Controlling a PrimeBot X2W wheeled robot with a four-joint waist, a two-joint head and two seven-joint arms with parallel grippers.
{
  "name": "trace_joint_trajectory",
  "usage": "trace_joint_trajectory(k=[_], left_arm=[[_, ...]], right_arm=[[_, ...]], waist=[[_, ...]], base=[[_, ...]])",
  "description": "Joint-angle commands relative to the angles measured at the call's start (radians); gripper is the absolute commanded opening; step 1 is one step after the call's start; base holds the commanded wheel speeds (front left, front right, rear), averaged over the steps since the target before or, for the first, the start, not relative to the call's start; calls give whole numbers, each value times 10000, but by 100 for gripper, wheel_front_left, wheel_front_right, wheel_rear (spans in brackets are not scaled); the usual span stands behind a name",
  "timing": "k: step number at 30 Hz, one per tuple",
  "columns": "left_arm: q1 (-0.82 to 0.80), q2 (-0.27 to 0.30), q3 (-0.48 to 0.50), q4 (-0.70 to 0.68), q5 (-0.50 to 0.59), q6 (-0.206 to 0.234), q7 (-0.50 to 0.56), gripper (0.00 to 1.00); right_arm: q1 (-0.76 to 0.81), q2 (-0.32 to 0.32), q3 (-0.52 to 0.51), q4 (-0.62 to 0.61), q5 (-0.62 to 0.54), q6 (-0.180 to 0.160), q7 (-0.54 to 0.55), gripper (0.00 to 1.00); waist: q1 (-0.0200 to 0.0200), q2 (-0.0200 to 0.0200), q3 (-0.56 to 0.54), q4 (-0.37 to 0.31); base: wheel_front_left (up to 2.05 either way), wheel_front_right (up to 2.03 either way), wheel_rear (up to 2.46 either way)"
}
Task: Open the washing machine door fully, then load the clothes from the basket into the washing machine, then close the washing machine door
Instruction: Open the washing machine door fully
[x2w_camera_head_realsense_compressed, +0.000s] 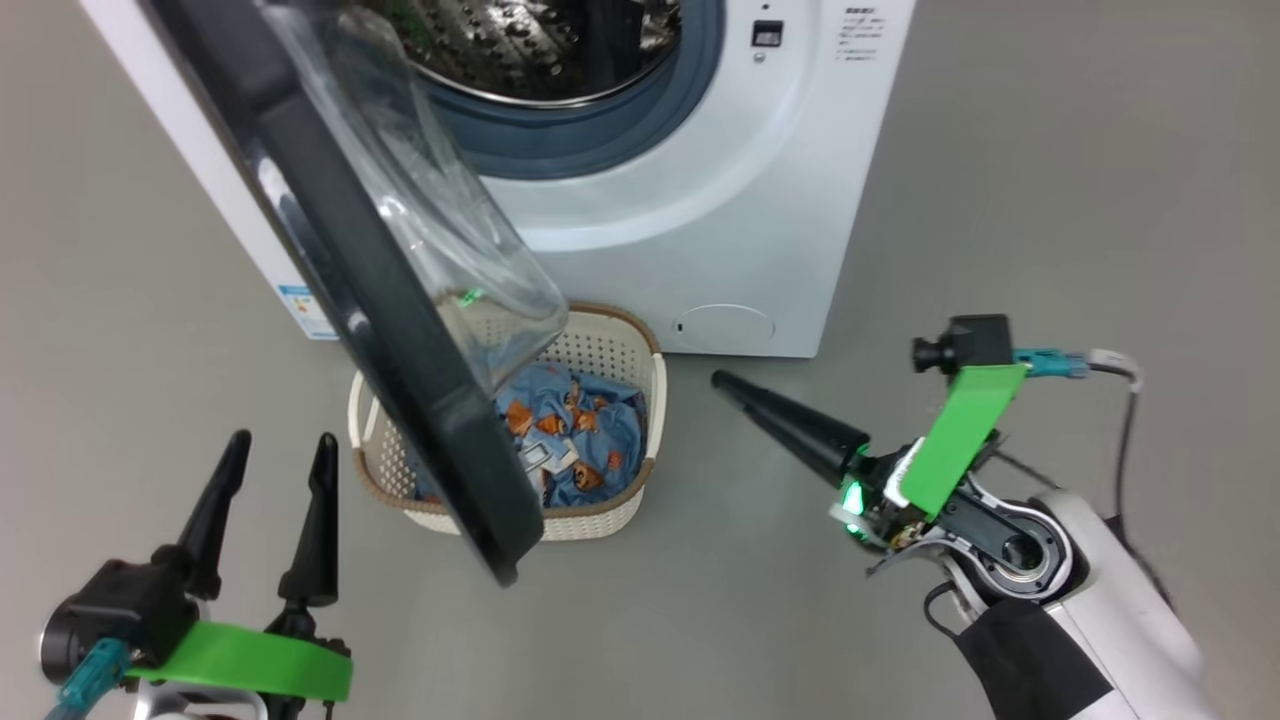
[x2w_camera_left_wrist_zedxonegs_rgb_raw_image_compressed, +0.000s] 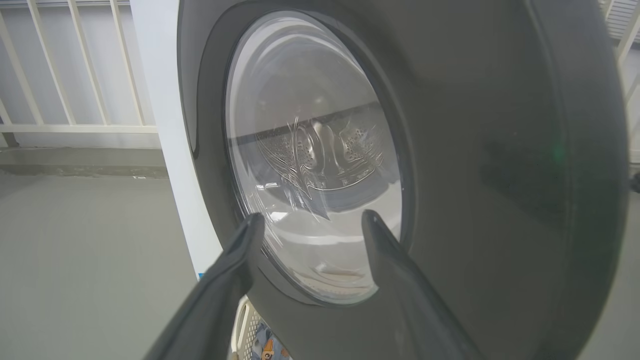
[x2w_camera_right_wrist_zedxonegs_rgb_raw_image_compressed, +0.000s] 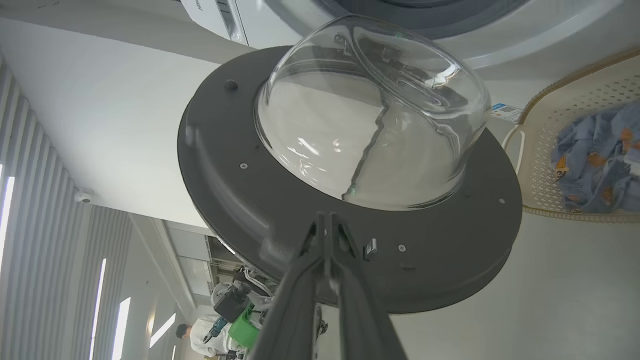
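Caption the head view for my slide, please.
Washing machine door stands open, partly hiding basket of clothes; right gripper shut.

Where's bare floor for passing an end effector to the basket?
Free: floor bordered by the basket, the washing machine front and the right end effector; also floor left of the washing machine door, ahead of the left end effector. Crowded: the door overhangs the basket's left half, so only its right side is open from above.
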Motion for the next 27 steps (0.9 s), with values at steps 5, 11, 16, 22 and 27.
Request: trace_joint_trajectory(k=[5, 11, 16, 22, 27], left_arm=[[31, 189, 509, -372, 91, -16, -61, 100], [87, 125, 609, -417, 130, -16, -61, 100], [82, 109, 651, -479, 143, -16, -61, 100], [100, 77, 728, -469, 152, -16, -61, 100], [140, 79, 757, -493, 164, -16, -61, 100]], right_arm=[[181, -60, -173, -557, -900, 73, -1019, 100], [225, -294, -163, -922, -2393, 73, -2601, 100], [220, -796, 137, -1103, -4128, 73, -4283, 100], [130, -1285, 690, -620, -6622, 73, -6767, 100], [68, -1379, 704, -193, -7681, 73, -7556, 100]], waist=[[0, 0, -171, -239], [0, 0, -216, -373], [0, 0, -180, -424], [0, 0, -191, -513], [0, 0, -217, -558]], base=[[0, 0, 0], [0, 0, 0], [0, 0, 0], [0, 0, 0], [0, 0, 0]])
